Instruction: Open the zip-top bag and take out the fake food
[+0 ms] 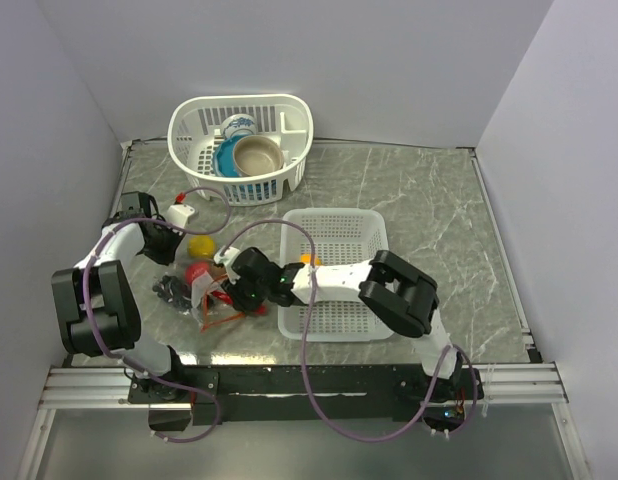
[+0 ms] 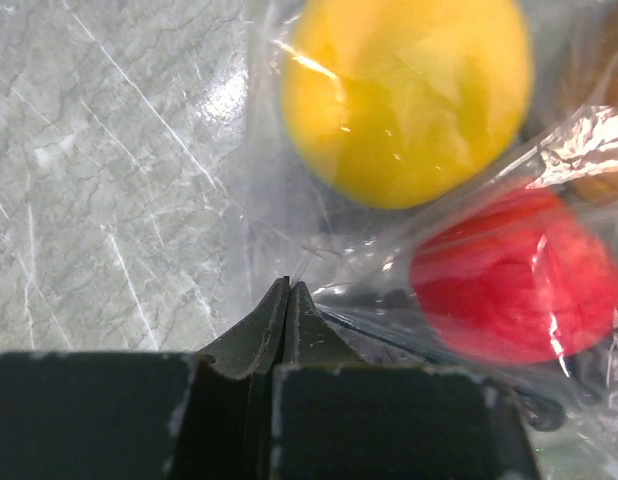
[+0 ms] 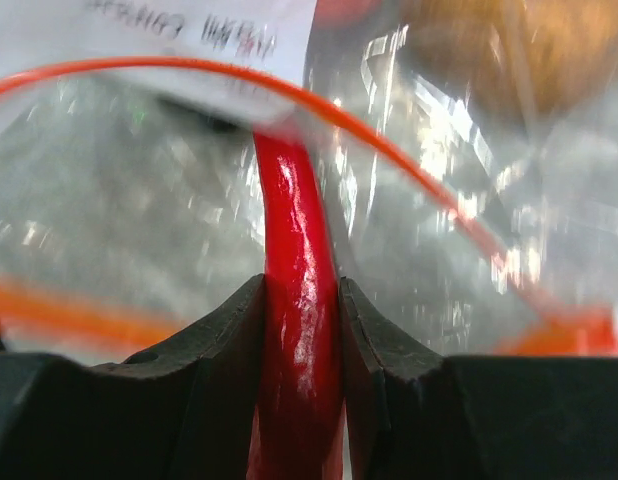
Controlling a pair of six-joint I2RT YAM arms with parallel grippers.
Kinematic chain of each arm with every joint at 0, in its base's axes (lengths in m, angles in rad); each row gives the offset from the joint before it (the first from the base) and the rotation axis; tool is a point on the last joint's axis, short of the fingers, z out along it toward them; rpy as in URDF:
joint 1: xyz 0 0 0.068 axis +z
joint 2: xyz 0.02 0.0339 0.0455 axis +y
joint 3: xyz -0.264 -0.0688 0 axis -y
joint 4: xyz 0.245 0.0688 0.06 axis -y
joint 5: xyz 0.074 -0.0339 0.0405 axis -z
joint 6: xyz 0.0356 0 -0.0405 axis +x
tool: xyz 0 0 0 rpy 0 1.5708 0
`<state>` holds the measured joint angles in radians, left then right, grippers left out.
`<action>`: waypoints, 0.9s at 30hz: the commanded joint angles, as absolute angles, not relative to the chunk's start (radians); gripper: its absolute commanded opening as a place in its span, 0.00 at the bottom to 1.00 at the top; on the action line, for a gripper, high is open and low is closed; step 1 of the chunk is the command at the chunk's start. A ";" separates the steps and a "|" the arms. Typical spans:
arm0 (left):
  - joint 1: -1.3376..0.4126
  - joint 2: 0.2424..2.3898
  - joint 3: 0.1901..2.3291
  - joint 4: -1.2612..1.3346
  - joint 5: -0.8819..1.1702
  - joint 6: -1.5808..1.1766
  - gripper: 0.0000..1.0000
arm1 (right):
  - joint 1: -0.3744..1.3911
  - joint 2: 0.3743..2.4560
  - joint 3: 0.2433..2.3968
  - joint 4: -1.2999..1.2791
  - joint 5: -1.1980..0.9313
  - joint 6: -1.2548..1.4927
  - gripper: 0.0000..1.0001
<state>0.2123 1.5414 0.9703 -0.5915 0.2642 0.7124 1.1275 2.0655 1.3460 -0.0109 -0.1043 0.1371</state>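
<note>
**Left hand** [image 2: 287, 295]: clenched. A fold of clear film appears to be pinched at its tips, low over the counter [image 2: 89, 150].

**Bag** [image 1: 204, 295]: laid on the counter between the two hands and met by both.

**Yellow fruit** [image 2: 409, 95]: seen through the film, ahead of the left hand and to its right.

**Red apple** [image 2: 514, 275]: set just beside the fruit, nearer that hand and further right.

**Zip strip** [image 3: 389, 150]: arched across just ahead of the right hand. The mouth is judged to be parted.

**Chili** [image 3: 294, 230]: gripped on both flanks. Its long axis is run straight out from the hand, under the strip and into the bag.

**Right hand** [image 3: 301, 295]: closed on the chili and much the nearer to it. A straight pull back along that axis is judged to be called for, with the bag anchored by the left.

**Flat basket** [image 1: 334, 322]: placed behind the right hand.
</note>
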 commanded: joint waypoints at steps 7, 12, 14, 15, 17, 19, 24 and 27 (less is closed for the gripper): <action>0.210 1.497 1.043 -0.661 0.320 0.654 0.01 | 1.062 1.579 1.108 -0.048 -0.111 0.147 0.00; 0.204 1.485 1.089 -0.744 0.399 0.617 0.01 | 1.040 1.364 0.910 -0.003 0.110 0.231 0.00; 0.201 1.476 1.063 -0.736 0.405 0.612 0.01 | 1.037 1.312 0.841 -0.003 0.252 0.258 0.00; 0.196 1.474 1.052 -0.726 0.400 0.612 0.01 | 1.035 1.302 0.827 -0.003 0.306 0.288 0.00; 0.195 1.476 1.025 -0.722 0.397 0.612 0.01 | 1.035 1.302 0.816 -0.030 0.439 0.316 0.00; 0.195 1.473 1.009 -0.715 0.396 0.618 0.01 | 1.035 1.327 0.840 -0.144 0.660 0.382 0.00; 0.195 1.460 0.980 -0.700 0.379 0.618 0.01 | 1.048 1.440 0.951 -0.322 0.902 0.488 0.62; 0.196 1.459 0.965 -0.663 0.353 0.621 0.01 | 1.075 1.424 0.966 -0.281 0.927 0.454 0.86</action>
